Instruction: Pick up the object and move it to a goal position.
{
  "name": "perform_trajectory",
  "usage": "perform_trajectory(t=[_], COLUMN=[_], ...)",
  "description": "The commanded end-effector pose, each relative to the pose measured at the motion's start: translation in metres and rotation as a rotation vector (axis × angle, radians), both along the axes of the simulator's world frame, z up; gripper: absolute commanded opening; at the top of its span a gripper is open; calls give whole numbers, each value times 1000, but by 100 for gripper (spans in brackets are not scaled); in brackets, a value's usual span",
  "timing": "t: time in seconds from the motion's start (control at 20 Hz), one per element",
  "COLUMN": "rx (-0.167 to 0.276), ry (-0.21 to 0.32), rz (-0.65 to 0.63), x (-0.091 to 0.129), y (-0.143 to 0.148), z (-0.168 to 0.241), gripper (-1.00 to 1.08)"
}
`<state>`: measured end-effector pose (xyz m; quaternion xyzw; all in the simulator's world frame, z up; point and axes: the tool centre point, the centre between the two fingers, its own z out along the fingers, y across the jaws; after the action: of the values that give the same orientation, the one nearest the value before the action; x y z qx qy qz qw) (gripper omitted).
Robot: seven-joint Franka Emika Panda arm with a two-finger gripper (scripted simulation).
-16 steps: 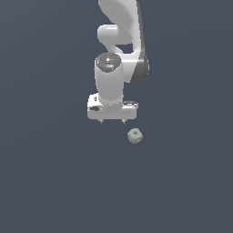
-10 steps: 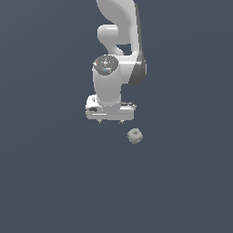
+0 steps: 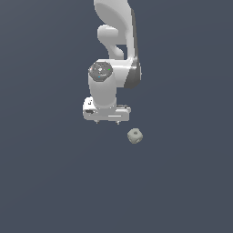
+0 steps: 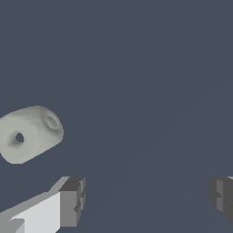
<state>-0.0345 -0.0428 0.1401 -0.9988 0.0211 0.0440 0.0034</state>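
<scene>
Near the object [image 3: 134, 135], the gripper [image 3: 107, 122] hangs spread wide, empty.

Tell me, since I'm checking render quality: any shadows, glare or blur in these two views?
Exterior view: flat, even light, no cast shadow under the object or the gripper, no glare, edges sharp. Wrist view: the object is softly shaded, its dimples dark; the fingertips look crisp, no blur.
</scene>
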Motion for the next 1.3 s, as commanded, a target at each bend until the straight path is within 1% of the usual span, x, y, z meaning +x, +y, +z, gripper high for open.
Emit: perform_trajectory(t=[0.0,0.1,0.25,0.55,0.75,0.95,1.25], rx=[0,-1,-2,3,10,13,13], ry=[-3,-8,-22,-61,-80,-88,-85], rz=[20,54,130,348,446,489,482], x=[1,4,10,20,22,22,22], y=[5,15,36,99,130,143,142], z=[-2,-6,-14,-36,-46,-50,-56], gripper=[100,100,100,100,100,100,100])
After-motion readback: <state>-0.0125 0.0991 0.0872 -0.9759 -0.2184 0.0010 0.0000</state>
